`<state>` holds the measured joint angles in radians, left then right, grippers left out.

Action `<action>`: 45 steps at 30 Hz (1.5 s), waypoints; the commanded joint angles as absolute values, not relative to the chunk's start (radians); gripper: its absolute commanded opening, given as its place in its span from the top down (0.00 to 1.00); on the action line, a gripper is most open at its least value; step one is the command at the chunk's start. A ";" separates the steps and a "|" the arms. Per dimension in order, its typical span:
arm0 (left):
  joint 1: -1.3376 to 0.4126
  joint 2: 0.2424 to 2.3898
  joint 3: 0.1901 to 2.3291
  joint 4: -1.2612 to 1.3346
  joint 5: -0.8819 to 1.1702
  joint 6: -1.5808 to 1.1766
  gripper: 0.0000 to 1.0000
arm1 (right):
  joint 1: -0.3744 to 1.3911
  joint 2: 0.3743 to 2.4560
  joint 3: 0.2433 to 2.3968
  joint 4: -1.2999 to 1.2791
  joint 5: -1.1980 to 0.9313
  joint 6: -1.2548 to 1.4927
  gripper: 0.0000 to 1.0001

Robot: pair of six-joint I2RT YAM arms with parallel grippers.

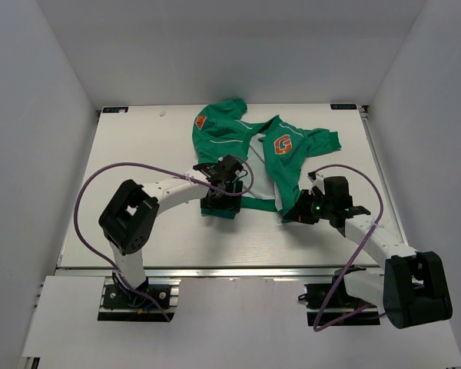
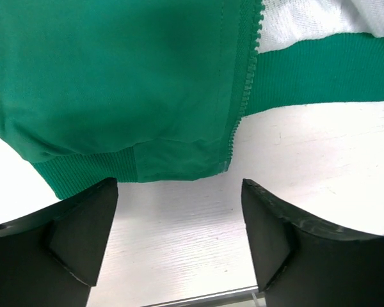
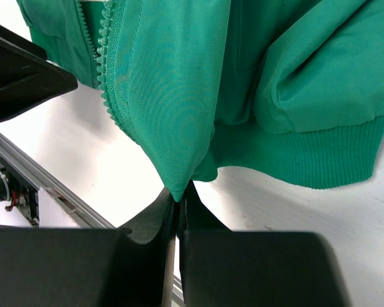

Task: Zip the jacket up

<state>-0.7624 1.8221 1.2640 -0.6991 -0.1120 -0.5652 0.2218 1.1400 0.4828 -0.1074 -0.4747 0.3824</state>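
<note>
The green jacket [image 1: 250,138] lies open on the white table [image 1: 138,169], with its orange "G" badge [image 1: 283,144] facing up. My left gripper [image 1: 220,201] hovers over the lower left hem. In the left wrist view its fingers [image 2: 83,224] stand wide apart, the gripper [image 2: 179,214] open over bare table just short of the hem and of the bottom end of the zipper teeth [image 2: 229,153]. My right gripper [image 1: 298,213] is at the right panel's bottom corner. The right gripper [image 3: 179,198] is shut on a pointed corner of jacket fabric [image 3: 173,128], beside the other row of zipper teeth [image 3: 105,70].
White walls enclose the table on three sides. The table's near edge and metal rail [image 3: 32,173] run just in front of my right gripper. A purple cable [image 1: 138,167] loops from each arm. The ribbed hem [image 3: 307,157] rests on the table to the right.
</note>
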 commanded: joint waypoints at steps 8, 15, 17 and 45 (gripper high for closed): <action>-0.769 1.847 1.262 -0.693 -0.144 -0.577 0.16 | 0.216 1.129 0.506 -0.117 -0.462 0.367 1.00; -0.767 1.896 1.259 -0.698 -0.153 -0.581 0.19 | 0.216 1.132 0.508 -0.121 -0.449 0.365 1.00; -0.767 1.907 1.256 -0.690 -0.152 -0.583 0.21 | 0.215 1.132 0.506 -0.121 -0.451 0.367 1.00; -0.767 1.706 1.134 -0.439 0.061 -0.503 1.00 | 0.216 1.117 0.515 -0.074 -0.589 0.325 1.00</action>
